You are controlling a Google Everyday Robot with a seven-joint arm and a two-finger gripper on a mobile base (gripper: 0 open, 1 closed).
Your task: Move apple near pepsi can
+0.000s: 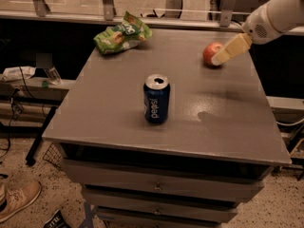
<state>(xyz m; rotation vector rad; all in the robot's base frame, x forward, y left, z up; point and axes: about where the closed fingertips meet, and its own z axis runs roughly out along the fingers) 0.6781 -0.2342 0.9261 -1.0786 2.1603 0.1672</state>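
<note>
The apple (211, 53), round and red-orange, sits near the far right of the grey table top (109, 103). The pepsi can (156, 99), dark blue with white lettering and a silver top, stands upright near the middle front of the table. My gripper (226, 52) comes in from the upper right on a white arm (275, 16). Its yellowish finger is in the air above the apple and partly covers it.
A green snack bag (122, 33) lies at the far left corner of the table. Drawers are below the table top. A railing runs behind the table. A water bottle (51, 71) and cables lie at the left, a shoe (16, 201) on the floor.
</note>
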